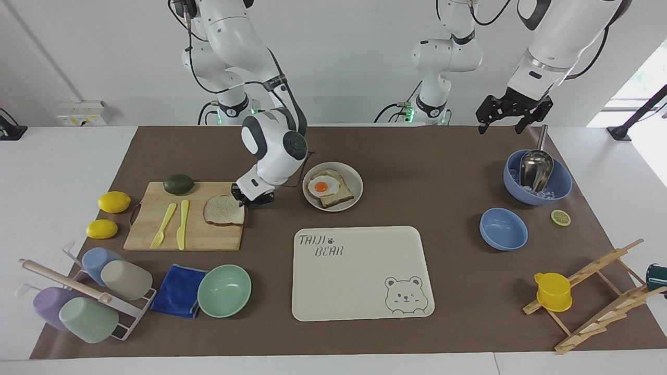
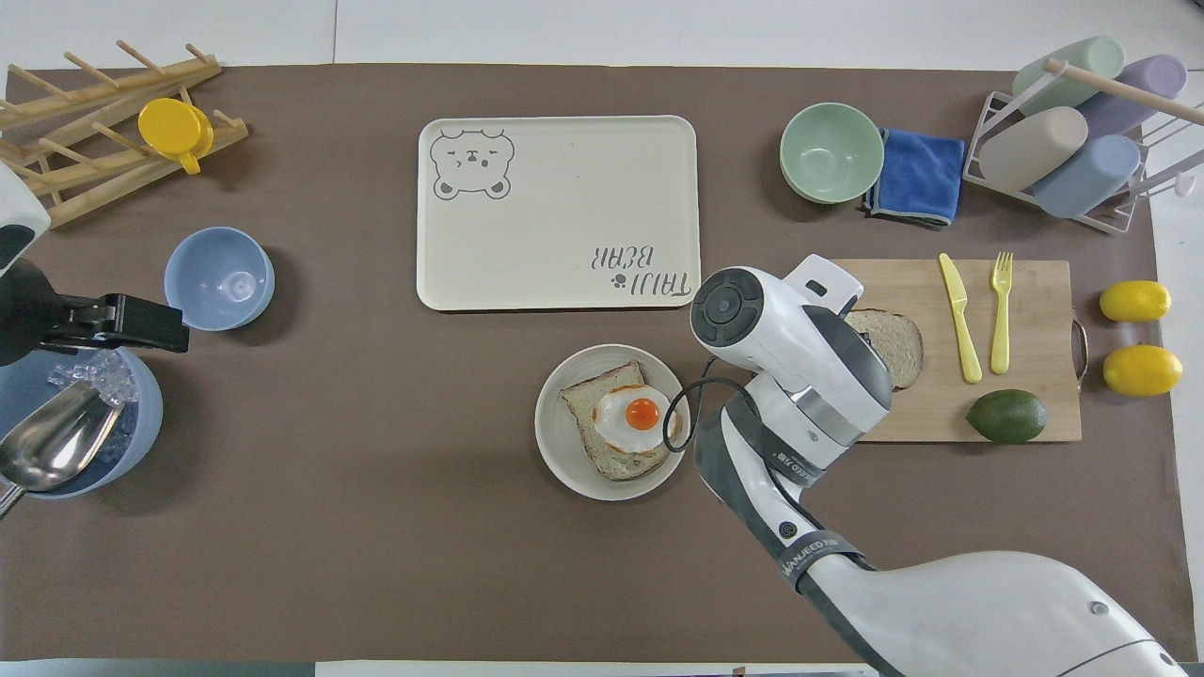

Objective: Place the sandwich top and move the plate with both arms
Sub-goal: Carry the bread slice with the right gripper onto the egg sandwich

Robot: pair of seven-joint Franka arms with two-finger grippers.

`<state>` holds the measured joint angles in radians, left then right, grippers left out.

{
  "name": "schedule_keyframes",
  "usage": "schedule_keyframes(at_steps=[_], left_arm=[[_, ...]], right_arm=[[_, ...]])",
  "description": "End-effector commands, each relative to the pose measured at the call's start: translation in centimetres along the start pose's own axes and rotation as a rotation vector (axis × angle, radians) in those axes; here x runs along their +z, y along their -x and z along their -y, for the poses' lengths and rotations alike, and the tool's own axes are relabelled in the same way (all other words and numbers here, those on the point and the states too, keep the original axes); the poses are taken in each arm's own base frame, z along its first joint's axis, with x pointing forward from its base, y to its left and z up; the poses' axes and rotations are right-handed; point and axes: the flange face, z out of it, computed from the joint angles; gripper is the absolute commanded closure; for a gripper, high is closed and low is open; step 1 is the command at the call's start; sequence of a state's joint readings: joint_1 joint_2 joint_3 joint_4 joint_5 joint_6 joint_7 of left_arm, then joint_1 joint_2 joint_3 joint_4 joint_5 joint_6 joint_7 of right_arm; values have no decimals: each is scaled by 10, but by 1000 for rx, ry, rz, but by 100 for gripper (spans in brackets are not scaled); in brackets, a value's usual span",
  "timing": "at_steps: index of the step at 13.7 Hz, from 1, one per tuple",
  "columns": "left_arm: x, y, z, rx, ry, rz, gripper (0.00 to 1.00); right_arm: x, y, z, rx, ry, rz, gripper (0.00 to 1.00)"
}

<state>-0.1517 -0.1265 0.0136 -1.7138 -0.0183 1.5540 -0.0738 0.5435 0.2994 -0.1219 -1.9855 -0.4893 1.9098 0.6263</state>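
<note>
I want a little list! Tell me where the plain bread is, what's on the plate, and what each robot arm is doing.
sandwich top: on the wooden cutting board, at the side nearest the plate
plate: on the brown mat, holds toast with a fried egg
right gripper: at the edge of the sandwich top, closed on it
left gripper: waits in the air, over the table near the blue bowl with the metal scoop
tray: bear-printed, nothing on it
</note>
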Motion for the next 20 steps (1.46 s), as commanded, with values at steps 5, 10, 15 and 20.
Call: schedule_keyframes(at_steps=[5,10,15,20], left_arm=[[-4,4,3,-3,9,-10,0],[-4,4,7,-3,10,-10,0],[-3,5,9,-9,10,-9,0],[-3,5,10,-15,12,-8,0]], right_arm=[[-138,51,26,-18,192,56,100],[-184,74,79,70,-21,18,100],[-195,60,115,70,-234,-64,100],[-206,83,153,3,-274,-99,100]])
